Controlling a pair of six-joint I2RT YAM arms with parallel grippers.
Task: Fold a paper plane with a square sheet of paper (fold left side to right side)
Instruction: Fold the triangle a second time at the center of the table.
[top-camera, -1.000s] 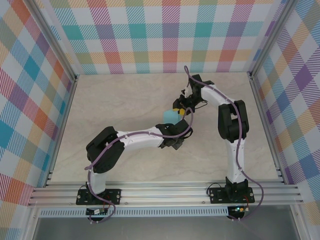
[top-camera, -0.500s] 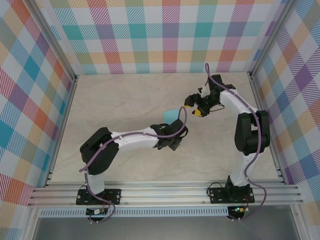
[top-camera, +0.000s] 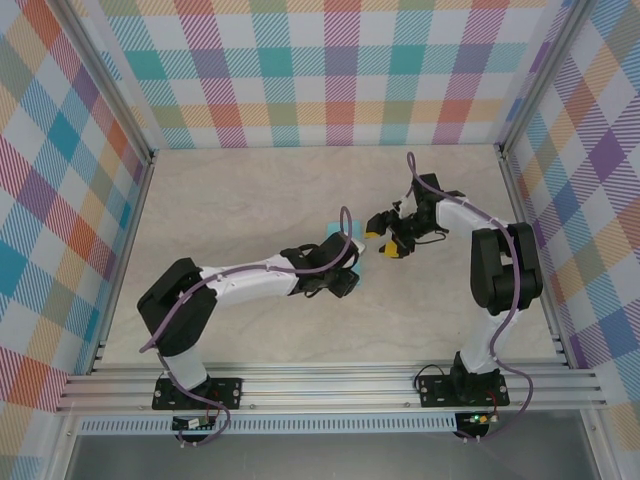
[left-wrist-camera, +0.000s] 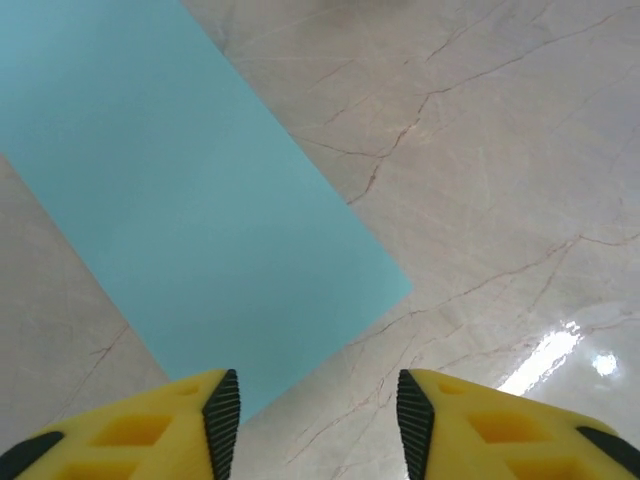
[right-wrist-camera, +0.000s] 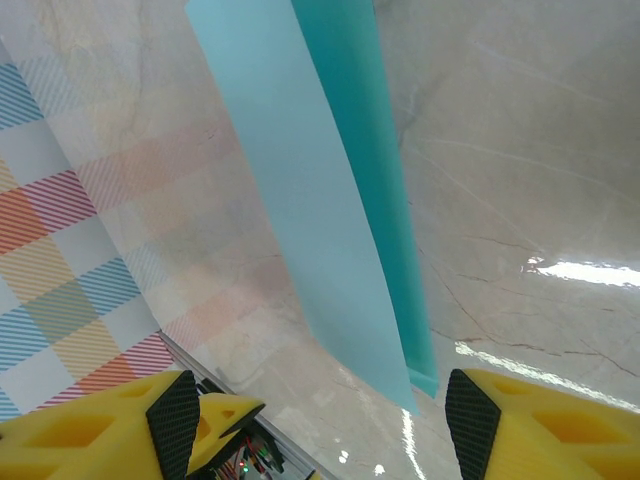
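Turquoise sheet of paper lies flat on the marble table, mid-table, as a long rectangle rather than a square. In the left wrist view its long axis runs upper left to lower right, with a sharp corner pointing right and clean, straight edges. Left gripper is released: its yellow fingers are spread with nothing between them, and the left fingertip sits over the sheet's near edge. In the right wrist view the sheet reads as a narrow strip running from the top down toward the lower right. A pale top layer lies over a darker turquoise layer that shows along its right edge, and I can't tell if the top layer is lifted. Right gripper is also released, jaws wide. The strip's near end lies between its fingers, close to the right one, and is not clamped. From the top view the sheet is partly covered by the left arm and its cable, and its long axis runs roughly away from the bases, slightly tilted. The right gripper sits just to its right. There is open tabletop to the left, far side and near right. The plaid walls are well apart from the sheet.
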